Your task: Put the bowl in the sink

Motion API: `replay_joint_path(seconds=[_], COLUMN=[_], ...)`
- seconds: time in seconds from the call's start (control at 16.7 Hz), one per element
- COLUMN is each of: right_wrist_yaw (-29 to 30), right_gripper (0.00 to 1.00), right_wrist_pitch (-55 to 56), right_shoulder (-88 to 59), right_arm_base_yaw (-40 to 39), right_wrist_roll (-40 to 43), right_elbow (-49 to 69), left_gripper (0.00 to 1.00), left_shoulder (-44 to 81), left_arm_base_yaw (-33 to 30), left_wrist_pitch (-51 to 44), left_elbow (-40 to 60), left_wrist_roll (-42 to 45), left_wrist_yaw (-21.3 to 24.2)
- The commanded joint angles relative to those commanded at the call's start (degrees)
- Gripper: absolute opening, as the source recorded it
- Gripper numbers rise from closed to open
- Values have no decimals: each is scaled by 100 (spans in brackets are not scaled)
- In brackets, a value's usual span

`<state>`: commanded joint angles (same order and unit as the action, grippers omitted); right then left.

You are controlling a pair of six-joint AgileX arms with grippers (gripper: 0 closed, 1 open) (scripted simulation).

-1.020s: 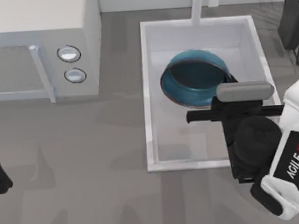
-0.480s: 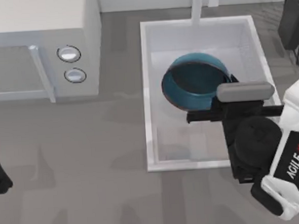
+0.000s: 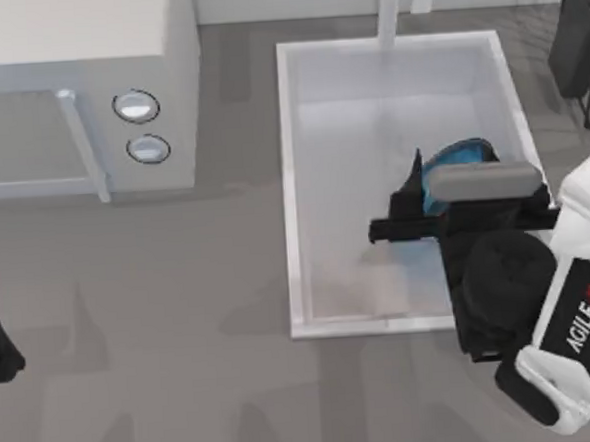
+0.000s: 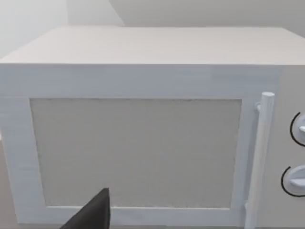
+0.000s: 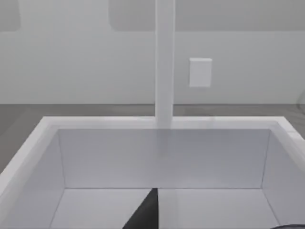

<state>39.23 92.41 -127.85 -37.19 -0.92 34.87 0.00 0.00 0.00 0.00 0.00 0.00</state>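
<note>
Your right tool [image 3: 420, 188] sits over the sink [image 3: 291, 181], against the bowl [image 3: 454, 161]; whether it holds it, can't tell. Left arm parked.

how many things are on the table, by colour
white: 2, the sink and the microwave
blue: 1, the bowl, in the sink, partly under the right arm's hand
black: 1, the rack, at the back right edge
total: 4

Grey table [image 3: 184, 368], white microwave [image 4: 138, 143] at its left, pale wall [image 5: 81, 62] behind.
</note>
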Motion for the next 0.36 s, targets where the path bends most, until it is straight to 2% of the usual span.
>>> replay_joint_path(seconds=[0.36], right_wrist_yaw=[0], right_gripper=[100], right_wrist_pitch=[0], right_shoulder=[0], right_arm_base_yaw=[0], right_wrist_roll=[0], right_elbow=[0], left_gripper=[100], left_shoulder=[0], left_arm_base_yaw=[0], left_wrist_pitch=[0], left_elbow=[0], left_wrist_roll=[0], left_wrist_yaw=[0])
